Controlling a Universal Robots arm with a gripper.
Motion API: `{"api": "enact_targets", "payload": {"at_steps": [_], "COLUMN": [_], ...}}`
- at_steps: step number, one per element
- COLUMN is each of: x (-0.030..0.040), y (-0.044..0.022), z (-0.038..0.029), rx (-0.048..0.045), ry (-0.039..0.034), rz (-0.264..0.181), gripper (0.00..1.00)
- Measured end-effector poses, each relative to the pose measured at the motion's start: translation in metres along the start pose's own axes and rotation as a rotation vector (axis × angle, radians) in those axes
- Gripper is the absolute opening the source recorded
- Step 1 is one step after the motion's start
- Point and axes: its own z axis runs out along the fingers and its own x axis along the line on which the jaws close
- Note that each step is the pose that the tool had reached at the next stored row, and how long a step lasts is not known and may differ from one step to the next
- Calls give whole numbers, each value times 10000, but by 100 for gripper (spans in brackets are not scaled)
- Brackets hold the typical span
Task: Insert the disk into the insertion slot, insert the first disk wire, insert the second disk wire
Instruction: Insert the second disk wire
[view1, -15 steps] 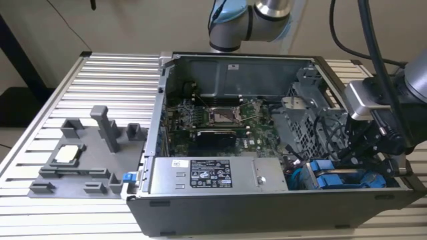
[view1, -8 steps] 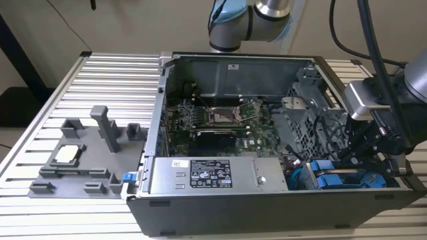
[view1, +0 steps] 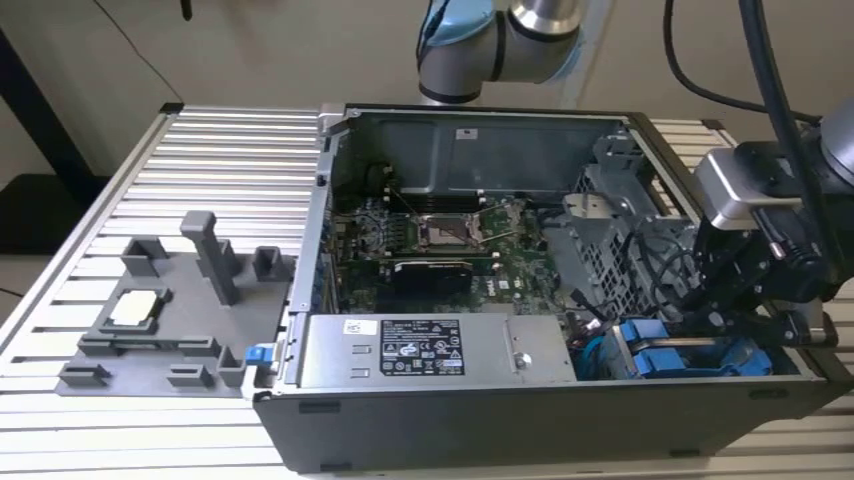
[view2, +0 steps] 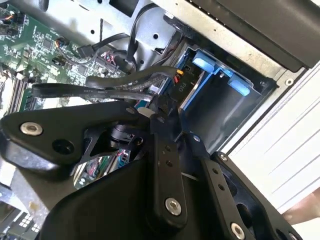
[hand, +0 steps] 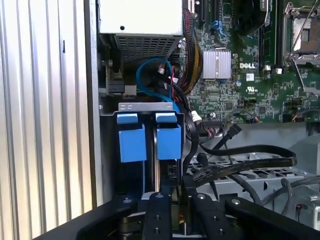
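Exterior view's right: gripper (view1: 727, 315) is hovering over the seated disk (view1: 667, 358), fingers looking pinched on a black wire (view2: 150, 75); loose cables nearby could be snagging.

- Exterior view: set high and off the arm, looking steeply down into the open computer case (view1: 534, 300) on the slatted bench (view1: 160, 170); whole case in frame, moderately distant.
- First wrist view: close inside the case, facing the blue carriers (hand: 150, 142) and the motherboard (hand: 250, 75); tool (hand: 172, 220) links at frame edge.
- Second wrist view: very close, tilted, behind the tool (view2: 160, 112) links.
- Shared by all three: blue carriers, cables, motherboard.
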Motion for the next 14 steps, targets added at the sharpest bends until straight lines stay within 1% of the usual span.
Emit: {"api": "enact_targets", "payload": {"at_steps": [3,5,6,14], "x": [-20,-29,-31,-31], "y": [0,0,0,0], "z": [-143,-211,-221,-223], "rx": [-17,-20,-20,-21], "ry": [3,1,2,1], "rz": [2,3,3,3], "gripper": [24,24,24,24]}}
